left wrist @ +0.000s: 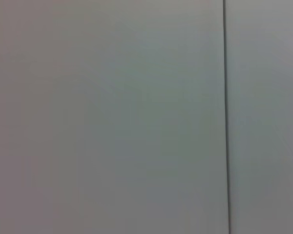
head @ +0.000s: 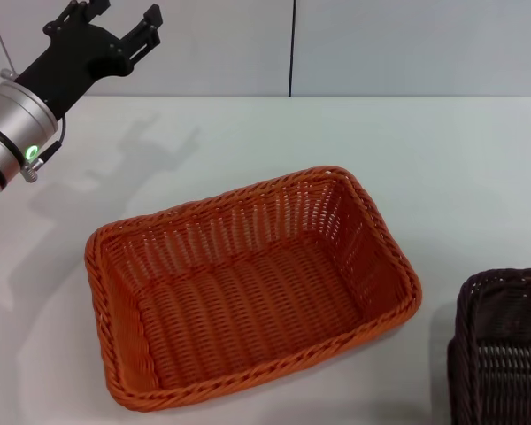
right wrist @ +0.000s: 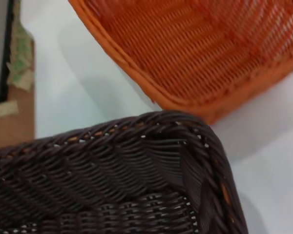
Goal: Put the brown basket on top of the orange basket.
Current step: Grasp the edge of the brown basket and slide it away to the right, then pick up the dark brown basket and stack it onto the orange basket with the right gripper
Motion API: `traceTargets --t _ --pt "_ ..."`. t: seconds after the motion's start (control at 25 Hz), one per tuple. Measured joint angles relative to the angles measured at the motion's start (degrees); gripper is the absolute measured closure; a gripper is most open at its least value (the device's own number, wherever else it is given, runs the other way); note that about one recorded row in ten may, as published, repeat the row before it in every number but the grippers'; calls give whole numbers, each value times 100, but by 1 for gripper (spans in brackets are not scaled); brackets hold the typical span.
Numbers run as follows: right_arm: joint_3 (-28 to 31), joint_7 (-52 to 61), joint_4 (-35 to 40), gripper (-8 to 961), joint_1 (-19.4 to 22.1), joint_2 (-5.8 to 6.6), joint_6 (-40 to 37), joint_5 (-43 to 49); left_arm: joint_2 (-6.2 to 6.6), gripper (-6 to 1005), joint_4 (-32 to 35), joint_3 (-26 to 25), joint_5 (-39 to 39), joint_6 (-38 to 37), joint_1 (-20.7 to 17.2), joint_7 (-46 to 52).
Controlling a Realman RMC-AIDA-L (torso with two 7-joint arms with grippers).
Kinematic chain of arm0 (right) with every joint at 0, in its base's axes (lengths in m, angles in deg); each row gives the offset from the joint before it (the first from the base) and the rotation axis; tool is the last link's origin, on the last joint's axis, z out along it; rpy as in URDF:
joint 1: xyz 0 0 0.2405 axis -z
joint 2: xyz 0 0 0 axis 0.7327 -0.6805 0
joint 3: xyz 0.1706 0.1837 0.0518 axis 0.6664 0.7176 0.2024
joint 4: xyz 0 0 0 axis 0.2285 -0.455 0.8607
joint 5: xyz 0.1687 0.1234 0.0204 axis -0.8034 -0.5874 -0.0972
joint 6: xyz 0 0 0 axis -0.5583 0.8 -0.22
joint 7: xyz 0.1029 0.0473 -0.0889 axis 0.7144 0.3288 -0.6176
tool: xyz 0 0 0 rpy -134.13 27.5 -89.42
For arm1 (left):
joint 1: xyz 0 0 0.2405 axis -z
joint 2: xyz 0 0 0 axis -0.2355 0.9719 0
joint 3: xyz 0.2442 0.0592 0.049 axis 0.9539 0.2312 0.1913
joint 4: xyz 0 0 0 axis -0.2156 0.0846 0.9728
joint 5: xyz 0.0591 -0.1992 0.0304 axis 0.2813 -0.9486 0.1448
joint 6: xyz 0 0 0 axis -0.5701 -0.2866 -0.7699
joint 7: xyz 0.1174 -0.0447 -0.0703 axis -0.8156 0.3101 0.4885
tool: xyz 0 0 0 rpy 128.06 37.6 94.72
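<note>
Brown basket: the dark brown, nearly black rectangular woven basket [head: 504,345] sits at the lower right of the head view, cut off by the frame edge, on the white desk [head: 248,150]. Braided rim, sloped sides, tight glossy wicker-style weave.
Right gripper: not visible in any view, so I cannot tell how its jaws stand. Its wrist camera hangs right over the brown basket's corner, with the rim filling the lower half of that picture.
Orange basket: the bright orange rectangular woven basket [head: 248,292] lies in the middle of the head view, empty, mouth up, set at a slant, close beside the brown one but apart from it.
Step in hand: moving the brown basket, I'd say. The rim is the only firm edge, so hold it squarely, lift well clear of the orange rim, then turn it to match the slant before lowering so the two nest flat.
Left gripper [head: 115,22]: black, raised at the upper left of the head view, jaws spread and empty, apparently idle.
</note>
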State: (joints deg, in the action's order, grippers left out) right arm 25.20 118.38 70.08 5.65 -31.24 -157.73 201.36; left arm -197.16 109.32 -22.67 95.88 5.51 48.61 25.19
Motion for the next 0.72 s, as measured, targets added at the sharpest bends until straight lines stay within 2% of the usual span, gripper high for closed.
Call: traceTargets --t 0.36,0.72 --pt "410 -288 347 813 105 36 -1027 -750 14 199 1 -1 3 -1 32 -1" --pt "560 -331 216 812 236 77 -1153 -1699 25 200 13 -14 5 5 3 -51"
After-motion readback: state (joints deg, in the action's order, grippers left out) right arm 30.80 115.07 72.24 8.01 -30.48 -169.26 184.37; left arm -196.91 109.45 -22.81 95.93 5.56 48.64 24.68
